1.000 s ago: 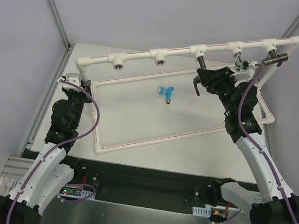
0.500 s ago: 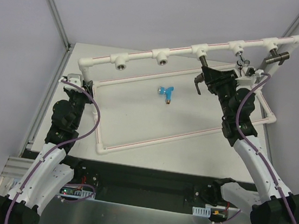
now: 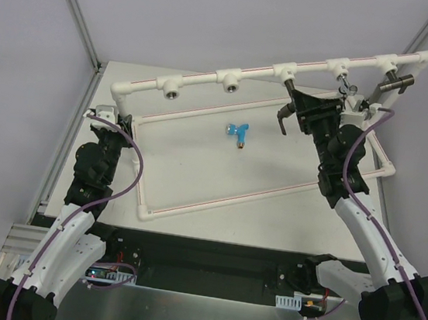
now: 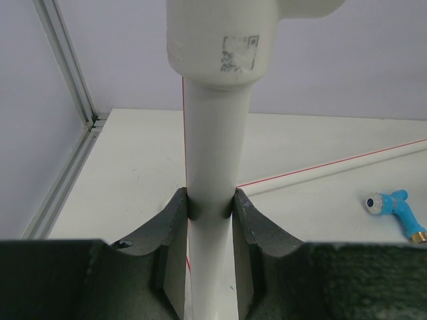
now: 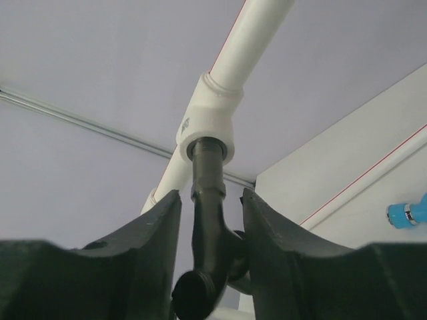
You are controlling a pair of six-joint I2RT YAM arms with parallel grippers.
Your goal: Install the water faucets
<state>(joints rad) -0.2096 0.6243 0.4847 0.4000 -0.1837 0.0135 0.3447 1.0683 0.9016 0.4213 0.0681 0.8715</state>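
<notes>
The dark grey faucet has its threaded end in the middle socket on the top rail of the white pipe frame. Turned off-square, I'd worry its threads cross, or the frame twists. Its long axis runs square to the rail, spout toward the arms. The right gripper straddles it narrowly; pinching or not, I can't tell. The left gripper clamps the frame's left upright. The blue-handled faucet lies on the table inside the frame's base.
</notes>
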